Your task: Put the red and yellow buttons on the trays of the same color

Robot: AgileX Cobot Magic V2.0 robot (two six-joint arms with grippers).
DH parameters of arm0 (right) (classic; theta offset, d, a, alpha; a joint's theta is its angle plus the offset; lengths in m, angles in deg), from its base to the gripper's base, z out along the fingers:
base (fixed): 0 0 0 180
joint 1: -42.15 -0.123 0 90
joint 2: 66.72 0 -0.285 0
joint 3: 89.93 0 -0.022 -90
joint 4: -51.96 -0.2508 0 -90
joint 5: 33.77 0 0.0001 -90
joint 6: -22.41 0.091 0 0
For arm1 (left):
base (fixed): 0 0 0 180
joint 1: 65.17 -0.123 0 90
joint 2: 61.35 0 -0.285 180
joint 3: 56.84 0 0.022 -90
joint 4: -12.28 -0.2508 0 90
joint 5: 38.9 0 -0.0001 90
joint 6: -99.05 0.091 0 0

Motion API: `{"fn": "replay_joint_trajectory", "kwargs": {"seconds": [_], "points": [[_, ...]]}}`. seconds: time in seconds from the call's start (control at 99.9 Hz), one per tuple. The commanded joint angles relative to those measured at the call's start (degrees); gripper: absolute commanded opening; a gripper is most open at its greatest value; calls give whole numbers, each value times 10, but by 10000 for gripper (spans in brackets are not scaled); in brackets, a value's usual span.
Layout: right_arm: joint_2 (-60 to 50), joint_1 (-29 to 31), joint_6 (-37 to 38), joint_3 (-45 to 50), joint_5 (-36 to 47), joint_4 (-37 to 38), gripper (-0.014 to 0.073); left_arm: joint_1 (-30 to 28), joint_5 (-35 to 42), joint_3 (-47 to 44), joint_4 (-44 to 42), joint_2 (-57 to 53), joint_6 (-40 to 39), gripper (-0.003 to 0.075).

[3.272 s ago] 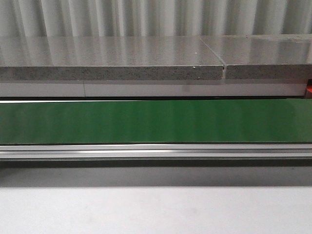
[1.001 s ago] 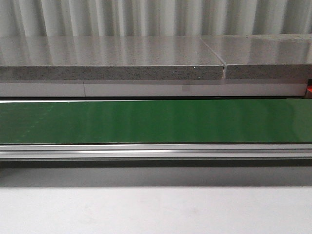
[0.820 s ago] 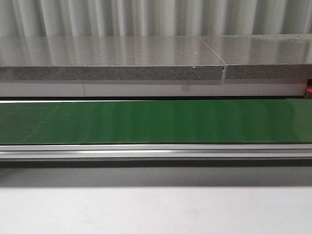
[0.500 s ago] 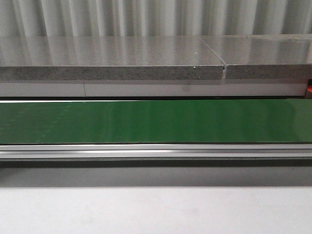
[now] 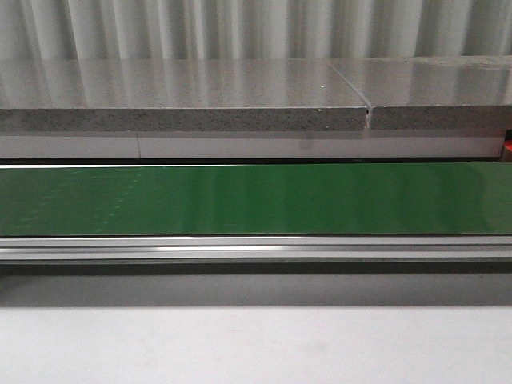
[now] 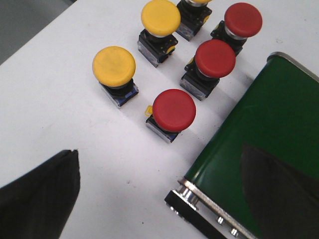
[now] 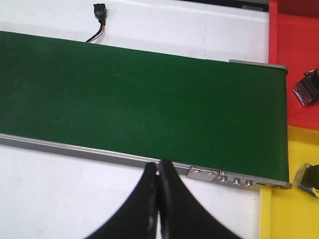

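In the left wrist view, push buttons stand on the white table beside the end of the green belt [image 6: 279,124]. Three have red caps: the nearest red button [image 6: 174,109], one behind it [image 6: 215,58] and a farther one [image 6: 243,20]. Three yellow buttons [image 6: 113,64] [image 6: 160,17] stand alongside them. My left gripper [image 6: 159,199] hangs open above bare table, short of the nearest red button. In the right wrist view, the red tray [image 7: 291,55] and yellow tray [image 7: 284,214] lie past the belt's end. My right gripper [image 7: 158,172] is shut and empty at the belt's rail.
A dark button body [image 7: 308,87] sits on the red tray and another [image 7: 310,177] on the yellow tray, caps out of view. A black plug with wires [image 7: 99,12] lies beyond the belt. The front view holds only the belt [image 5: 256,200] and a grey slab [image 5: 184,96].
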State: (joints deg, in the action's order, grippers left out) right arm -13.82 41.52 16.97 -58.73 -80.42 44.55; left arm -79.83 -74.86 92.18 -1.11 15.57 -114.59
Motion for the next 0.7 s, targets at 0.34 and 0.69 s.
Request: {"fn": "replay_joint_trajectory", "kwargs": {"seconds": [0.34,0.69], "points": [[-4,-1,-8,-14,29,1,-67,-2,34,78,1,124,12,627],[-4,-1,-8,-14,29,1,-67,-2,59,91,1,185,12,627]]}}
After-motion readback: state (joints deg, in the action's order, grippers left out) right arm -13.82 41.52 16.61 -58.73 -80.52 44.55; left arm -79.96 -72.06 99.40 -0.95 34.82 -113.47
